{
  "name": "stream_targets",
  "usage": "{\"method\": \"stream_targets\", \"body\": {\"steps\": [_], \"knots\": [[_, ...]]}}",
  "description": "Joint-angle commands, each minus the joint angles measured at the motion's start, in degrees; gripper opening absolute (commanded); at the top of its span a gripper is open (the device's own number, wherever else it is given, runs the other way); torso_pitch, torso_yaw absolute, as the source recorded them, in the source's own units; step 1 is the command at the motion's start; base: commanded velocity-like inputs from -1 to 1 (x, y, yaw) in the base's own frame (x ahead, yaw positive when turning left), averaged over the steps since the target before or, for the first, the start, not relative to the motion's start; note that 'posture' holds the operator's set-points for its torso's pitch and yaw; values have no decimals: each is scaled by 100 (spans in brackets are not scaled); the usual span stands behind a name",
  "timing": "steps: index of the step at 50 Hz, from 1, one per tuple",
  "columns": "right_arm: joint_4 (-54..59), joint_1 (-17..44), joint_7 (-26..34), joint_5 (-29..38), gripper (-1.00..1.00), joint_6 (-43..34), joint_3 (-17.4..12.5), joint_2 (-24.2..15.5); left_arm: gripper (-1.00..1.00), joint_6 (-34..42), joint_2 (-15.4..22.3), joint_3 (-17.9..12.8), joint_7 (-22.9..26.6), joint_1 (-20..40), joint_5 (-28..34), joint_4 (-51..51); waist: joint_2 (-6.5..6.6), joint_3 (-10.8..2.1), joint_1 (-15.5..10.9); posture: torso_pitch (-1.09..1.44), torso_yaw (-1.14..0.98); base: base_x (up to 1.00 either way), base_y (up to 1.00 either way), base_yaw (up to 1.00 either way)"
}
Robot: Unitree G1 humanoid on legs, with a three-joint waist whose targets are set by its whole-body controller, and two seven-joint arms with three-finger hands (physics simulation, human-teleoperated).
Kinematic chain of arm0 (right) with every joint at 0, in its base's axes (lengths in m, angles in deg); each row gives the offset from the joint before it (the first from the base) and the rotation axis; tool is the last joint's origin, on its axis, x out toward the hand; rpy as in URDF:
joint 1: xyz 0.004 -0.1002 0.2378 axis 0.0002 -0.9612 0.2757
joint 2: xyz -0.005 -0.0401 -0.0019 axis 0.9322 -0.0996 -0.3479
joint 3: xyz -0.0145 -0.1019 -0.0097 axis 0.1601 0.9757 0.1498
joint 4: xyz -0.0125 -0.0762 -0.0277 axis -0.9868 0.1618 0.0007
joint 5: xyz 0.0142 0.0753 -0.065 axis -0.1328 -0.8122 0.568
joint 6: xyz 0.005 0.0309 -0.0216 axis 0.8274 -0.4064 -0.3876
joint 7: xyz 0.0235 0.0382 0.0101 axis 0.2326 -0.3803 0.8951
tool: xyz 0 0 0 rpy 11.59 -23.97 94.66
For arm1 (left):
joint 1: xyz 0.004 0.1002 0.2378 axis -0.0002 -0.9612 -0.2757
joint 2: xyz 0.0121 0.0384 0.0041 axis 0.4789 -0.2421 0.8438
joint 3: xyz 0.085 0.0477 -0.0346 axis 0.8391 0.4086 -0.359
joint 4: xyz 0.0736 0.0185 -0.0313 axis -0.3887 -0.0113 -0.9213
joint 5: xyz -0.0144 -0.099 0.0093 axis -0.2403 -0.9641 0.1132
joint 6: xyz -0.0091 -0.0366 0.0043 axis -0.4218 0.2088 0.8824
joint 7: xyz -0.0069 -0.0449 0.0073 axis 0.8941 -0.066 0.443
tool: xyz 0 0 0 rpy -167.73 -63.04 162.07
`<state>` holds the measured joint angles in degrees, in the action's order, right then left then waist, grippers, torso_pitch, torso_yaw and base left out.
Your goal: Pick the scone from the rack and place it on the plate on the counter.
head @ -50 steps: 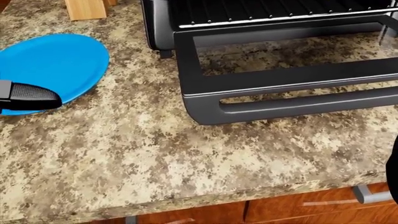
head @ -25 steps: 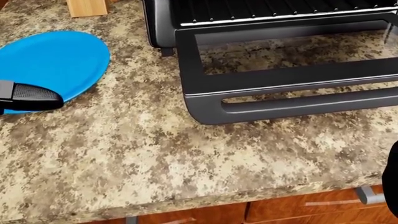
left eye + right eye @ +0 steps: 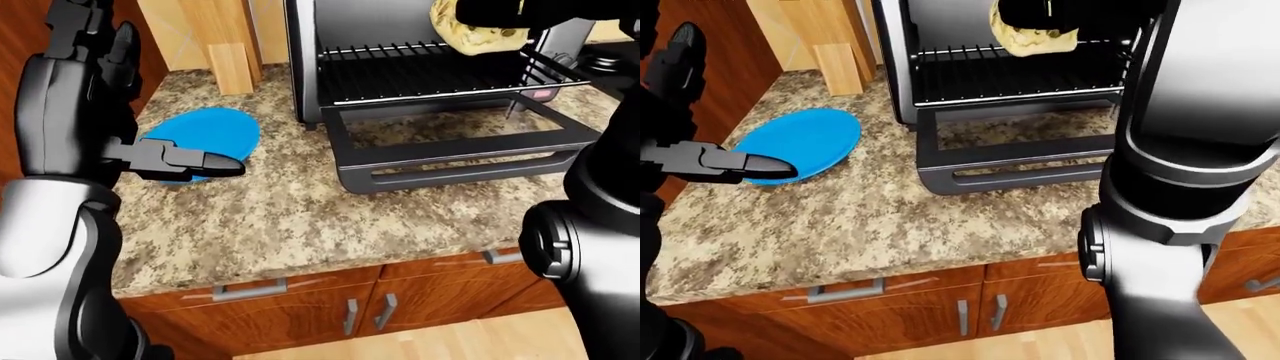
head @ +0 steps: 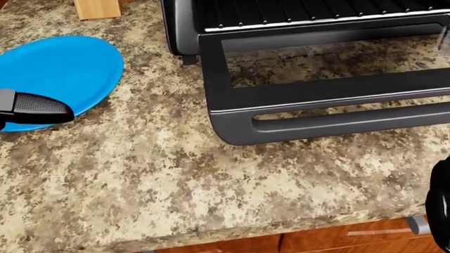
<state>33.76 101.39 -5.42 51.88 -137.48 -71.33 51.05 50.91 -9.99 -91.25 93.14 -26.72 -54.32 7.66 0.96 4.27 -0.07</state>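
**Scone held above the oven rack, plate waiting at the left**

In the left-eye view the scone (image 3: 470, 31) sits at the top of the frame, right of centre, pale with dark chips, clear of the wire rack (image 3: 420, 71) below it. The right hand (image 3: 500, 11) covers its upper side with dark fingers closed round it, though the top edge of the frame cuts most of the hand off. The rack lies inside the toaster oven (image 3: 305, 60), whose glass door (image 3: 460, 146) hangs open and flat over the speckled granite counter (image 3: 290, 217).

The blue plate (image 4: 63, 71) lies on the counter at the left of the head view, well apart from the oven door and bare of food. A black fingertip of the left hand (image 3: 185, 160) juts over the plate's lower edge; its fingers are stretched out straight and hold nothing.

A pale wooden block (image 3: 230, 67) stands at the upper left of the left-eye view, above the plate. Wooden cabinet doors with metal handles (image 3: 250, 289) run below the counter's edge
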Motion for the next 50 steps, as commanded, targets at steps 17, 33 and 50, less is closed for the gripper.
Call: {"method": "stream_targets", "body": {"steps": [17, 33, 50], "knots": [[-431, 458, 525, 130, -100, -156, 206, 152, 100, -123, 117, 4, -114, 154, -155, 99, 37, -127, -143, 0, 8, 0, 0, 0], [-774, 685, 556, 84, -100, -548, 527, 617, 100, -39, 172, -135, -125, 34, -233, 269, 50, -118, -477, 0, 16, 0, 0, 0], [-446, 863, 421, 43, -100, -257, 527, 1200, 100, 50, 262, -183, -154, 94, -317, 304, 94, -161, -1019, 0, 24, 0, 0, 0]]}}
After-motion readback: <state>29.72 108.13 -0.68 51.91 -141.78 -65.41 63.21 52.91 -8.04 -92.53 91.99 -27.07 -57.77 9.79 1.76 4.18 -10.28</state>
